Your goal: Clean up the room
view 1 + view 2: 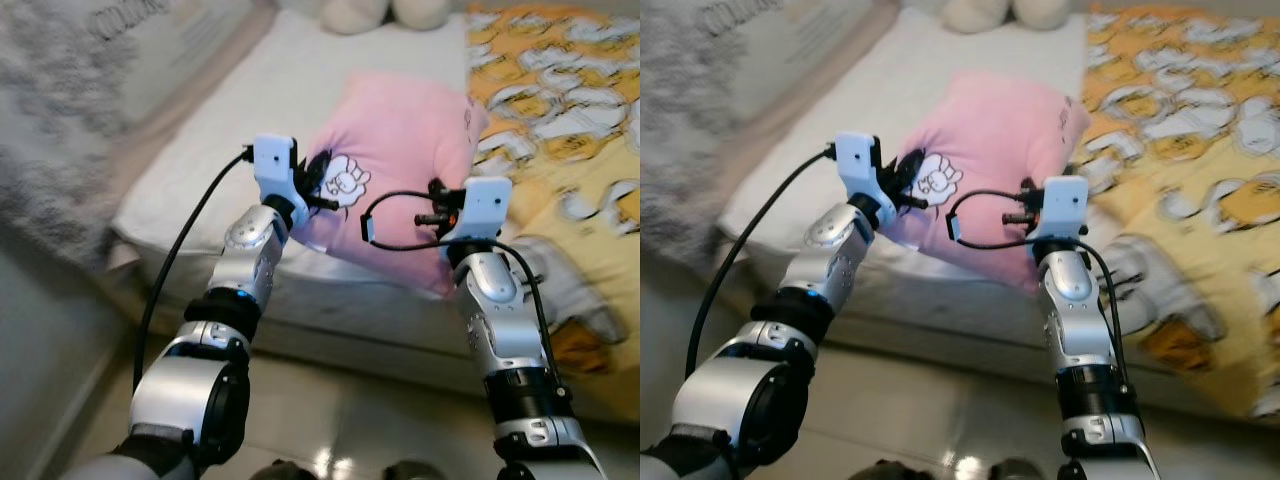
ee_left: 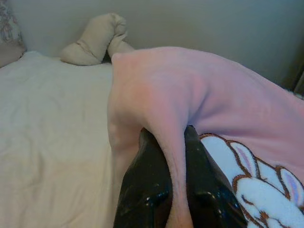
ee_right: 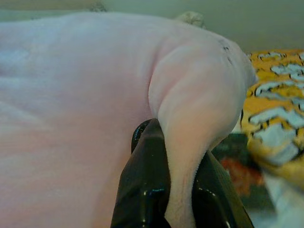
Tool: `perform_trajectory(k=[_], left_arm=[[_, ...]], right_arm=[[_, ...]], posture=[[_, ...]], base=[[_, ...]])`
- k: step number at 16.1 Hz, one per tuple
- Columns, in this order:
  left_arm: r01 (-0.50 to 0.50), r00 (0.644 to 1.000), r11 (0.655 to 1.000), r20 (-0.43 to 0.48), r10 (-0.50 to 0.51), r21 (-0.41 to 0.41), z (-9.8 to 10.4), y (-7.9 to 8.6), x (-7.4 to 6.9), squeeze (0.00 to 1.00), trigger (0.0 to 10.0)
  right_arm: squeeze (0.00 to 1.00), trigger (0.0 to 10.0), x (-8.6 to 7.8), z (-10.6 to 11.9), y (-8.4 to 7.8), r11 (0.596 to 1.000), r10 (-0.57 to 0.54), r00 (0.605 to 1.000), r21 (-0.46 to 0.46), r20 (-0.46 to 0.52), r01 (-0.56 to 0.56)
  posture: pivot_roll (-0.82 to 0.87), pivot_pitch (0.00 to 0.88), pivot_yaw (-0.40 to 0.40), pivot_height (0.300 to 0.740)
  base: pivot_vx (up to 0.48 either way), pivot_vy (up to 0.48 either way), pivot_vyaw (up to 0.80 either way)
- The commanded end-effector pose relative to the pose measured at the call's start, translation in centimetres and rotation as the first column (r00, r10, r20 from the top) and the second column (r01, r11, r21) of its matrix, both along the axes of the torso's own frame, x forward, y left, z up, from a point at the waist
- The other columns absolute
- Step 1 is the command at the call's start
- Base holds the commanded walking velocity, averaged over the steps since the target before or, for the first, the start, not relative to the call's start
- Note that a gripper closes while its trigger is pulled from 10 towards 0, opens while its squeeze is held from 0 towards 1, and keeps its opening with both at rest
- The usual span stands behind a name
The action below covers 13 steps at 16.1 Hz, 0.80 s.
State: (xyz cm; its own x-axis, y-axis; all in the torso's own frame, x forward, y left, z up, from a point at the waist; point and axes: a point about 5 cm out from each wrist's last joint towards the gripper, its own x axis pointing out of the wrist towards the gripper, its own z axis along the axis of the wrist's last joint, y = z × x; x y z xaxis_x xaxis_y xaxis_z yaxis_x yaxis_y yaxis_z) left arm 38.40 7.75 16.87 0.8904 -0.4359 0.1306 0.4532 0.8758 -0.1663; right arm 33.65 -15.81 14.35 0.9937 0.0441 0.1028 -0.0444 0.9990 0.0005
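Right now I have both grippers clamped on a pink pillow (image 1: 400,150) at the near edge of the bed (image 1: 200,170). My left gripper (image 2: 173,161) pinches a fold at its near-left corner; my right gripper (image 3: 178,156) pinches the near-right edge. To move it well, I judge both arms should travel together at equal height so neither fold slips free. Its long axis seems to run near-left to far-right, rabbit print (image 1: 345,180) facing up. A yellow patterned blanket (image 1: 570,120) lies just right.
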Motion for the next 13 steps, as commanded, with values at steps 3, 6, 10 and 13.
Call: perform_trajectory(k=[3,6,10,13], left_arm=[[-0.062,0.996,0.996,0.062,0.065,-0.057,1.9,0.7,0.6,0.0,10.0],[-0.085,0.995,0.996,0.046,0.087,-0.041,1.4,0.8,0.6,0.0,10.0],[-0.12,0.993,0.991,0.031,0.118,0.059,0.4,0.9,0.5,0.0,10.0],[-0.074,0.997,0.996,0.031,0.073,0.05,0.2,0.8,0.4,0.0,10.0]], right_arm=[[0.0,10.0,-0.3,0.4,-1.1,0.998,-0.051,0.998,-0.019,0.03,0.052],[0.0,10.0,0.0,0.4,-1.4,0.998,-0.055,0.998,-0.032,0.026,0.056],[0.0,10.0,-0.2,0.2,-1.3,0.997,-0.065,0.998,-0.044,0.026,0.066],[0.0,10.0,-0.4,-0.1,-1.2,0.997,-0.066,0.998,-0.047,0.026,0.067]], posture=[[-0.29,0.0,0.115,0.74],[-0.27,0.0,0.117,0.74],[-0.25,0.0,0.117,0.74],[-0.25,0.0,0.118,0.74]], base=[[0.0,0.48,0.0],[0.0,0.48,0.2],[0.0,0.24,0.41],[0.28,0.0,0.0]])
